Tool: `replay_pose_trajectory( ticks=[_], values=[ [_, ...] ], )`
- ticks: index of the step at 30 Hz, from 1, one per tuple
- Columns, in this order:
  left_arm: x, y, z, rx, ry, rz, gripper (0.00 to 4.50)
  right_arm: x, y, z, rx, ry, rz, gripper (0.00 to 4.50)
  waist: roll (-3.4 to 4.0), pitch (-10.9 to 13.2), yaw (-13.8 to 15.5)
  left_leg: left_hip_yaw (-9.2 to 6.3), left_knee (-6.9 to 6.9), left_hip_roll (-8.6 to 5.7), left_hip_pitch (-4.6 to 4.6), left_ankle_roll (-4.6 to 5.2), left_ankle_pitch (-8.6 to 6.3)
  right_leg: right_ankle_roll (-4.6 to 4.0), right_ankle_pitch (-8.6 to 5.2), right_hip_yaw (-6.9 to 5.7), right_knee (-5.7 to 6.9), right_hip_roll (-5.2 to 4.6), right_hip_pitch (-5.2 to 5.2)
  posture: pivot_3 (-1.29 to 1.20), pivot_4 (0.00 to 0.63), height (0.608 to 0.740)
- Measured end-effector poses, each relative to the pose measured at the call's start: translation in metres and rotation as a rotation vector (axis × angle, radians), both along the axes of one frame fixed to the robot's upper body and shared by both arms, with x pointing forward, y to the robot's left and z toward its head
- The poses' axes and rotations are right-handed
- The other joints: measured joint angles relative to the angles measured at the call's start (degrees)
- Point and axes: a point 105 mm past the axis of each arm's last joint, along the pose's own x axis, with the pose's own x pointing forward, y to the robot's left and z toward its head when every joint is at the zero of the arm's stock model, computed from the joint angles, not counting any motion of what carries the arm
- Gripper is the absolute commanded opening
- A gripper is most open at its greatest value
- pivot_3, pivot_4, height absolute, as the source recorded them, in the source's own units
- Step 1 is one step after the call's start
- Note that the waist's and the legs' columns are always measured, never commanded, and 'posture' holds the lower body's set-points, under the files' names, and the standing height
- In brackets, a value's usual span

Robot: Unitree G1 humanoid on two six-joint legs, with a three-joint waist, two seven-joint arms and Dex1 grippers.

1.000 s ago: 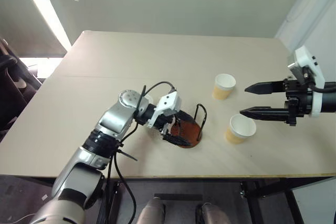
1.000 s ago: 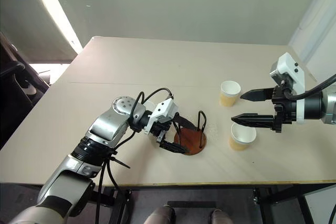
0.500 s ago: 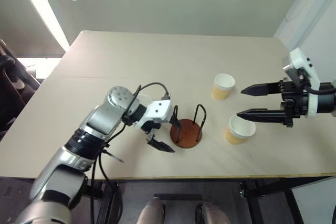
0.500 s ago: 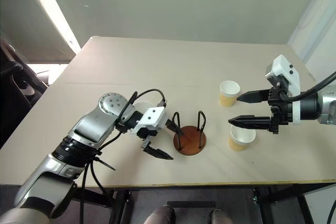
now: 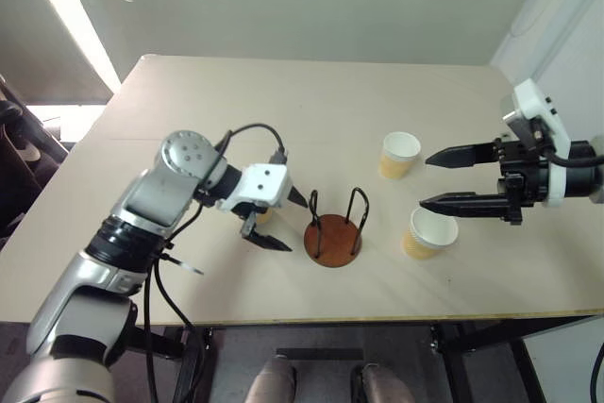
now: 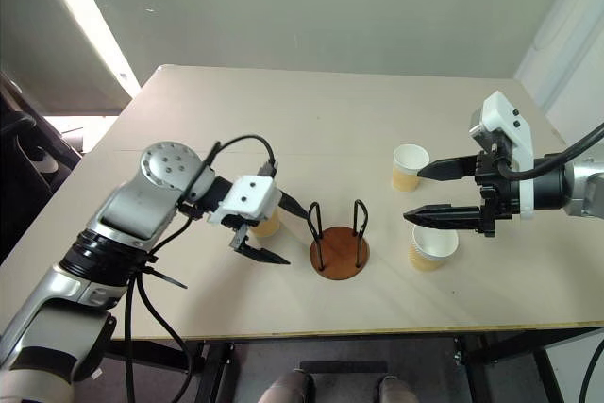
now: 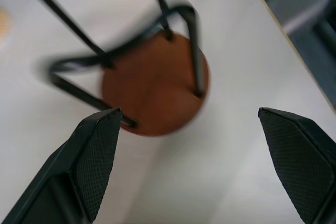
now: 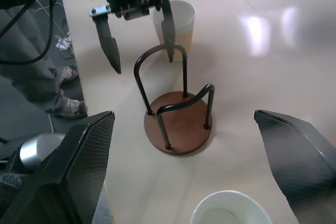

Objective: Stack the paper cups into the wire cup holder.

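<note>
Left gripper (image 5: 276, 222): open, empty, beside the brown-disc wire cup holder (image 5: 333, 239).
Right gripper (image 5: 432, 179): open, between two tan paper cups (image 5: 399, 155).

Thin black wire loops (image 8: 160, 80) on a smooth reddish-brown disc (image 8: 181, 124)

No readable text, label, brand, number or sign anywhere. Paper cups (image 5: 400, 155) plain tan, unprinted as far as visible sides show. Wire cup holder (image 5: 333, 234) base bare. Counter (image 5: 283, 110) unmarked.
</note>
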Motion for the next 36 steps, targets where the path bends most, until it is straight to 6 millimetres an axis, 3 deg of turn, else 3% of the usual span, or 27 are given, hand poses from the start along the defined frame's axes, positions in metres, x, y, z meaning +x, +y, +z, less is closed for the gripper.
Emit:
replay_pose_trajectory(
  ticks=[8,12,17,28,36],
  values=[
    [-0.004,0.016,0.065,-0.172,0.008,0.088,4.46,0.027,0.001,0.013,-0.034,-0.096,0.002,4.45,0.01,0.0,-0.6,0.1,-0.01,0.13,0.0,0.02,-0.03,-0.05,0.03,-0.01,0.09,-0.01,-0.15,0.0,0.15,0.74],
    [-0.003,0.042,0.087,-0.2,-0.027,0.195,4.46,0.035,0.005,0.014,-0.061,-0.12,0.037,4.45,0.02,0.0,-1.1,0.14,-0.06,0.21,0.0,0.03,-0.03,-0.17,-0.01,-0.02,0.13,0.01,-0.25,0.0,0.15,0.74],
    [0.001,0.061,0.086,-0.157,-0.074,0.277,4.46,0.06,0.005,0.005,-0.201,-0.212,0.049,4.45,0.02,0.0,-1.2,0.11,-0.05,0.25,0.0,0.04,-0.04,-0.3,0.0,-0.04,0.24,0.0,-0.35,0.0,0.15,0.74],
    [0.004,0.064,0.087,-0.133,-0.12,0.294,4.46,0.117,0.015,-0.032,-0.434,-0.289,0.089,4.45,0.03,0.0,-1.6,0.15,-0.1,0.37,-0.09,0.03,-0.03,-0.57,0.13,-0.08,0.37,0.02,-0.71,0.0,0.15,0.74],
    [0.009,0.067,0.086,-0.131,-0.134,0.318,4.46,0.141,0.017,-0.056,-0.532,-0.272,0.098,4.45,0.04,0.0,-1.6,0.16,-0.1,0.37,-0.46,-0.1,0.02,-0.63,0.15,-0.11,0.36,0.01,-1.07,0.0,0.15,0.74]
  ],
)
